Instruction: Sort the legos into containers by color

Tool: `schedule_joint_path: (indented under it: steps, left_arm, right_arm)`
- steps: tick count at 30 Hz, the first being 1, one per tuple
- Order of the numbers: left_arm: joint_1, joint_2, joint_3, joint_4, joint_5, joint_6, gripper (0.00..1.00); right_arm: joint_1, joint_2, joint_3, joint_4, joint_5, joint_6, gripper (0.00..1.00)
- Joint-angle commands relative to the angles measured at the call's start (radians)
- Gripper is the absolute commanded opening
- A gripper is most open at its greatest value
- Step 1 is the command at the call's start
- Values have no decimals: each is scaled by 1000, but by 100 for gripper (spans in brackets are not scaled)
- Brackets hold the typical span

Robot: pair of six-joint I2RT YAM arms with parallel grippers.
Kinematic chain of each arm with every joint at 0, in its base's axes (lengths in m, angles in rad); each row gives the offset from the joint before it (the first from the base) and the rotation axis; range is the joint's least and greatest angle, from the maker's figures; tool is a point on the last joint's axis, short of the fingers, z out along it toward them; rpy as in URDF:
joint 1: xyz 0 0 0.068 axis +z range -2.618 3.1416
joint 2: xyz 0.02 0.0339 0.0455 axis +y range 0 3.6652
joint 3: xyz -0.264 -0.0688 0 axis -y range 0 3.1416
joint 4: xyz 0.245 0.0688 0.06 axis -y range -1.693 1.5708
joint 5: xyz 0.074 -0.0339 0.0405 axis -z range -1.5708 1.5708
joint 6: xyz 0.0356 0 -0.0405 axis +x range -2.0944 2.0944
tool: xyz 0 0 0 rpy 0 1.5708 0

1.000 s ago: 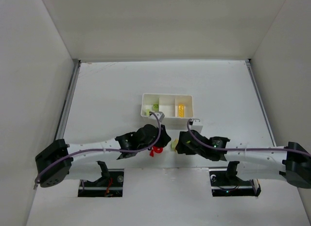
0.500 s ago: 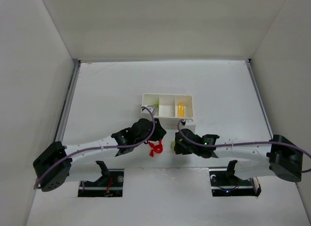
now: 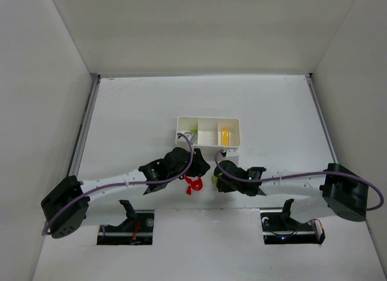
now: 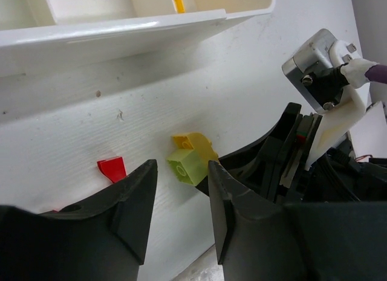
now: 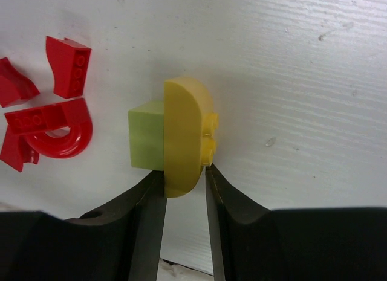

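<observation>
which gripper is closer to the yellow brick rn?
Right. The right gripper has its jaws pressed on both sides of the yellow brick at its near end. The left gripper is open, and the brick lies beyond its tips, untouched.

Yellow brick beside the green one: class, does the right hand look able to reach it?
Probably yes: the yellow brick sits between the fingers of the right hand; the green brick touches one side.

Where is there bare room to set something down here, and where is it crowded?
Bare: table beyond the tray, either side of it, and its middle compartment. Crowded: the tray's near side, where left tool, right tool, red legos, yellow brick and green brick bunch.
</observation>
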Motion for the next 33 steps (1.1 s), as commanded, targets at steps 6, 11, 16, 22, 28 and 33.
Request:
schedule_joint_path:
  steps: [6,11,16,22,28,33]
  left_arm:
    - [-2,-21,-40,22,30,-38,42]
    - [-17,10,-28,33,31,-40,43]
    - [-45,4,-27,50,41,-40,54]
    - [-54,31,-20,109,36,-83,58]
    - [-56,80,-37,215,48,-153,58]
    - [-53,100,-50,278,41,-182,56]
  right_arm:
    - [-3,-6,14,79,13,-19,25]
    - [-2,-49,20,51,18,-6,24]
    - [-5,-116,-5,37,7,-1,24]
    - [-46,-202,-14,33,-51,-21,24]
    - [-77,-245,-23,36,-97,-28,24]
    - [-74,-245,-17,40,-114,-30,24]
